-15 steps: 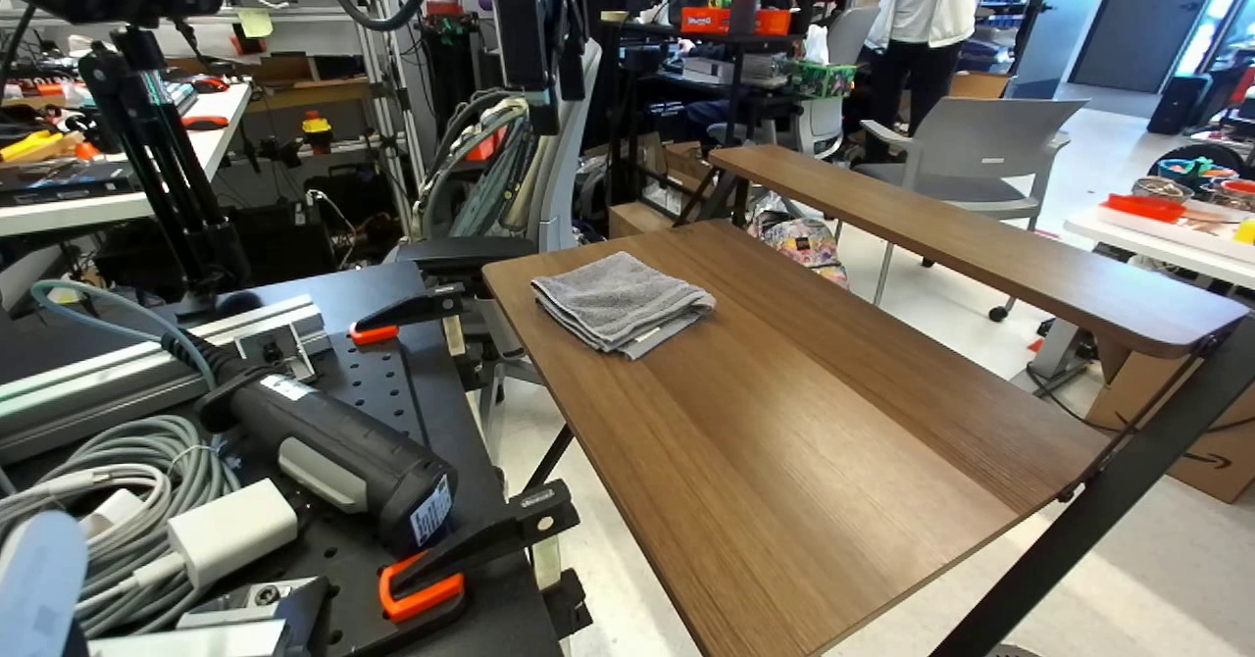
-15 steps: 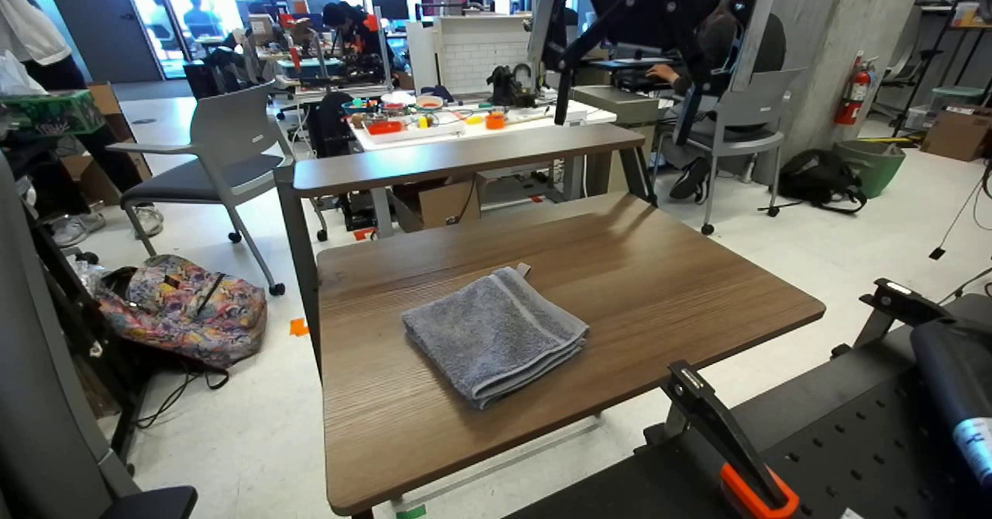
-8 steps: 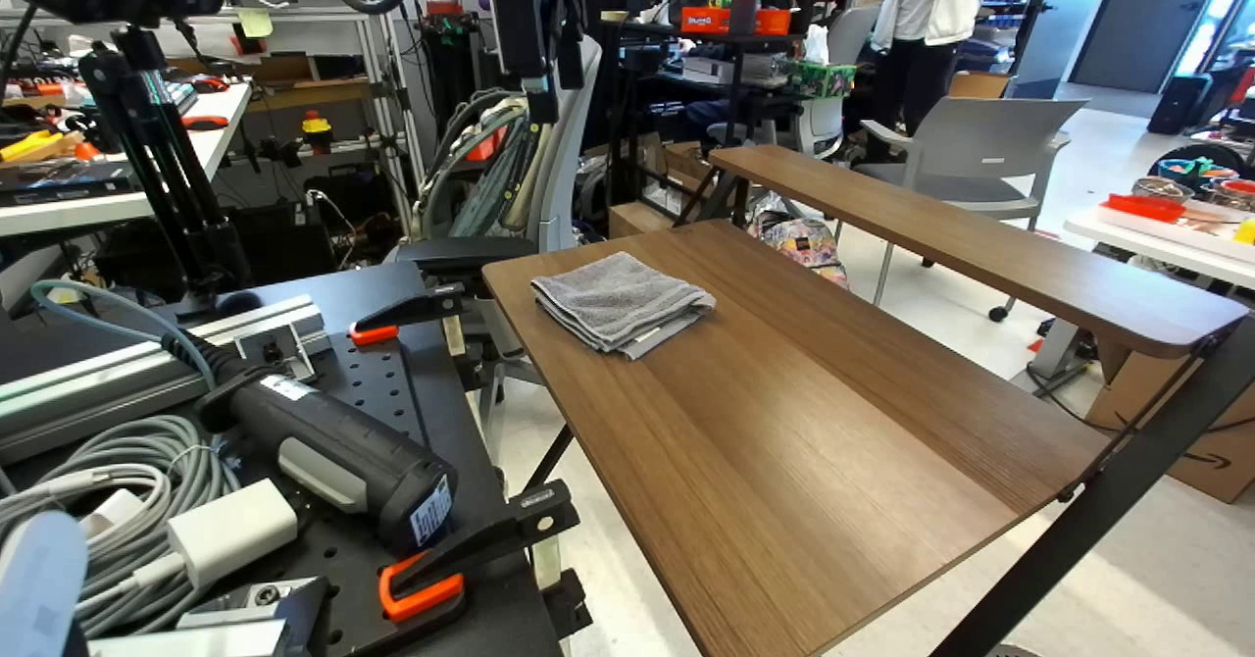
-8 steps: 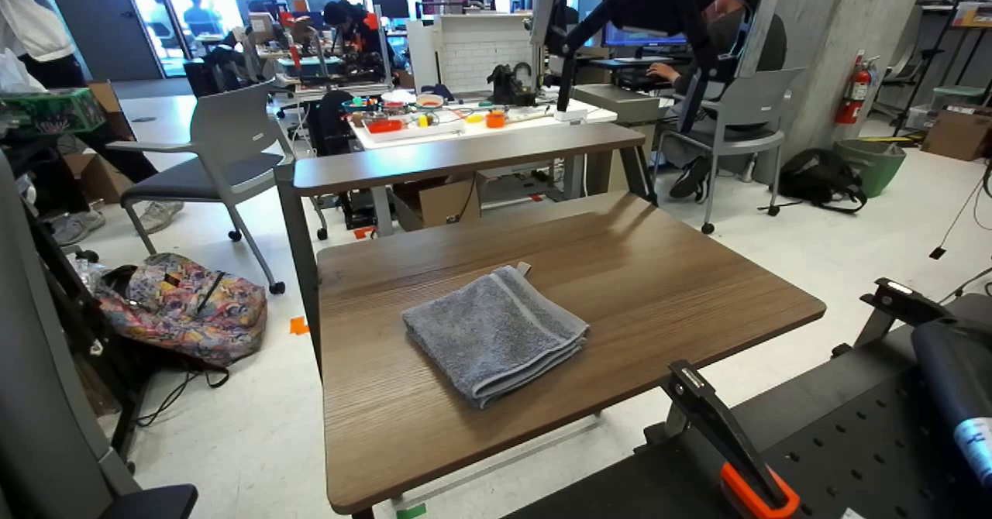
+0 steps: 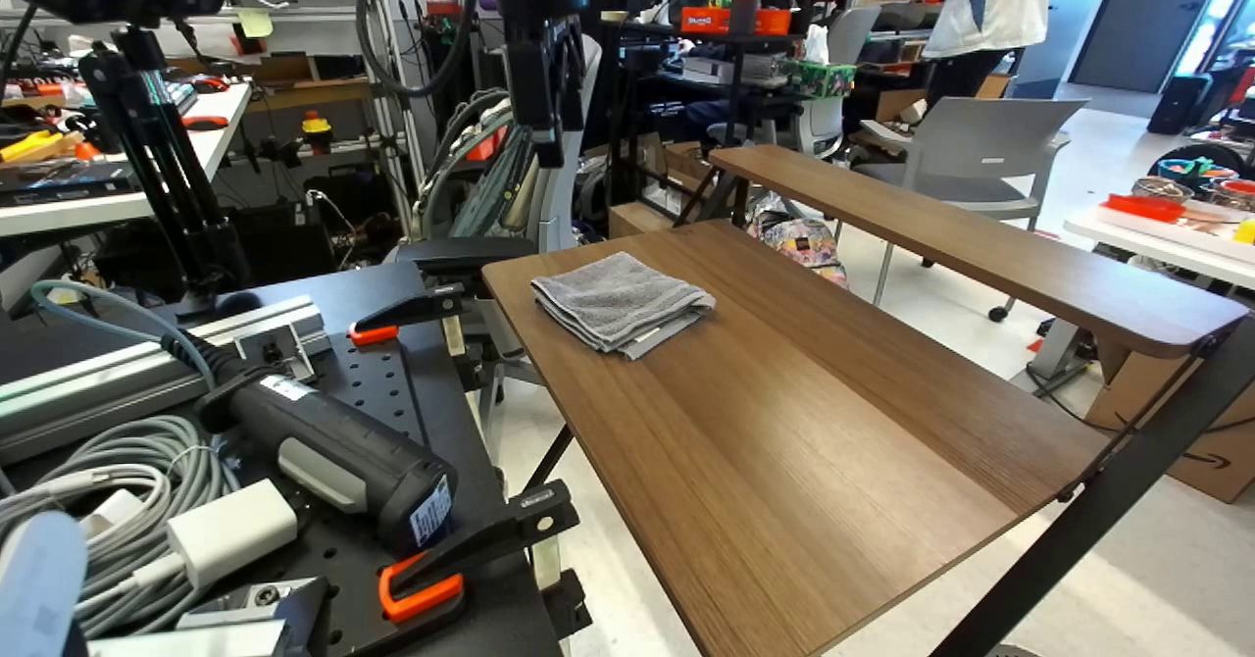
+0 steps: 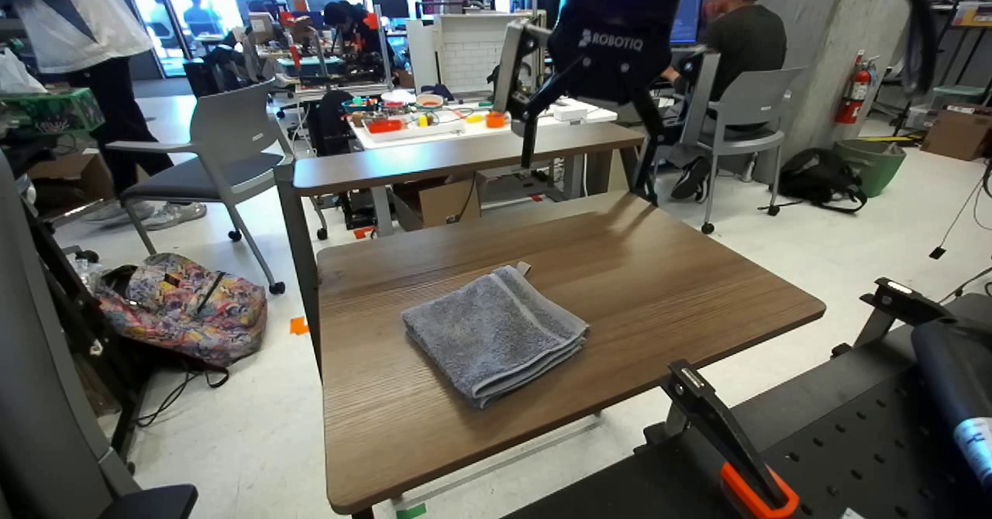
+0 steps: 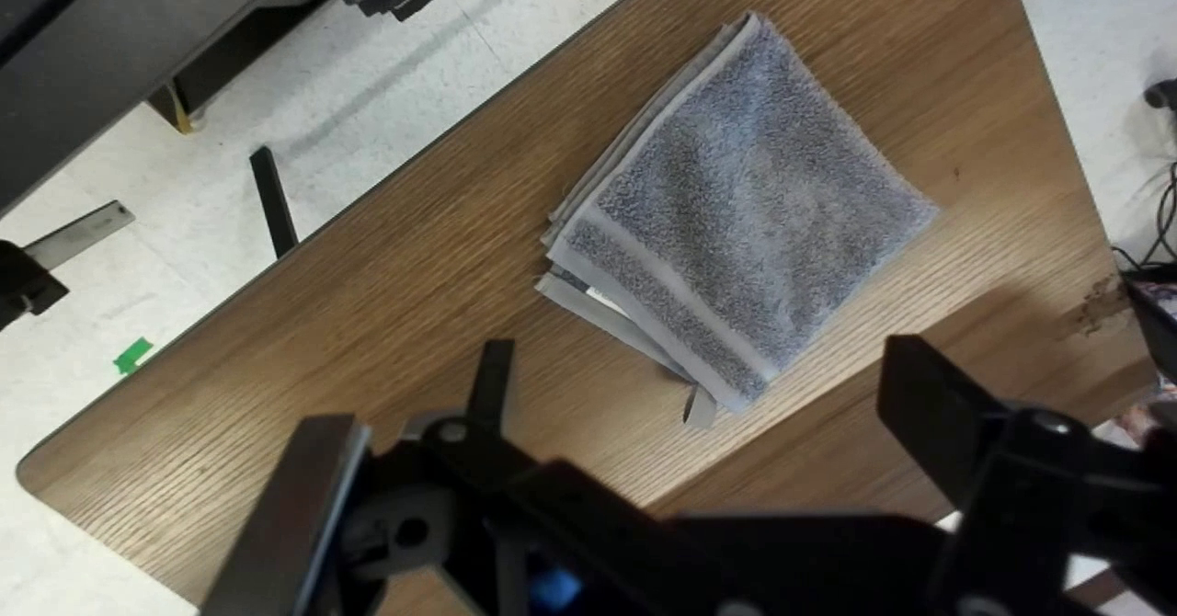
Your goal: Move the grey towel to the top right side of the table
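One grey towel (image 7: 736, 202): folded on the worktop (image 7: 441, 257), roughly square, giving us no long axis.
Tool (image 6: 587, 178): spread, gripping nothing, above and apart from the towel.
Loop (image 7: 701, 408): shows between the fingertips (image 7: 493, 377) in the wrist view, most towel beyond; we judge the reach goes that way and down.

You had rough, looped cloth on that grey towel (image 7: 745, 202), a smoother woven band crossing its pile! Your table (image 6: 674, 279) answered with wood grain, smooth and softly glossy, its frame (image 5: 1108, 490) like matt metal. Your gripper (image 6: 585, 168) mixed dull black parts with smooth metallic plates (image 7: 285, 515), and the orange clamp pads (image 5: 431, 598) looked like plain plastic!
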`<state>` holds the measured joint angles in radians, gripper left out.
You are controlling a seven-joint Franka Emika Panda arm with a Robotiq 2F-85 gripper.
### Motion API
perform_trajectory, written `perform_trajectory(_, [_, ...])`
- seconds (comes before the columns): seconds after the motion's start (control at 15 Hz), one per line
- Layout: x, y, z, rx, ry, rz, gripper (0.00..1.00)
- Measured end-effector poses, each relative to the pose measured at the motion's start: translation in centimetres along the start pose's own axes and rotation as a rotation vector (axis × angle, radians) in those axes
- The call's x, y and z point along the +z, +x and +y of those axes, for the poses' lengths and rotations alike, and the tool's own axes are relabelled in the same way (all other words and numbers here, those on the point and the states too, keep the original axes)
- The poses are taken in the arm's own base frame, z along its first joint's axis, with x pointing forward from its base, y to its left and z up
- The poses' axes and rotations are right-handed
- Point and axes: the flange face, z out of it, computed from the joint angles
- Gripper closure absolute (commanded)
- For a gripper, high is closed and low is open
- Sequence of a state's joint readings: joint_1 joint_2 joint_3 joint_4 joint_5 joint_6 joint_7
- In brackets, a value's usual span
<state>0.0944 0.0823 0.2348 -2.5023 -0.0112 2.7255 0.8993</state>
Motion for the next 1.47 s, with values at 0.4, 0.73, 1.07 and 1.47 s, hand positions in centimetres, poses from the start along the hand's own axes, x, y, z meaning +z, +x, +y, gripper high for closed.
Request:
perform_trajectory(0.4, [6.9,1.2,-3.8,0.018,0.039,-0.013,0.0])
perform_trajectory(0.73, [13.4,3.1,-5.8,0.045,0.006,-0.037,0.0])
perform_trajectory(1.07, [17.9,4.0,-6.9,0.061,-0.014,-0.057,0.0])
perform_trajectory(1.47, [21.7,5.4,-7.0,0.074,-0.039,-0.052,0.0])
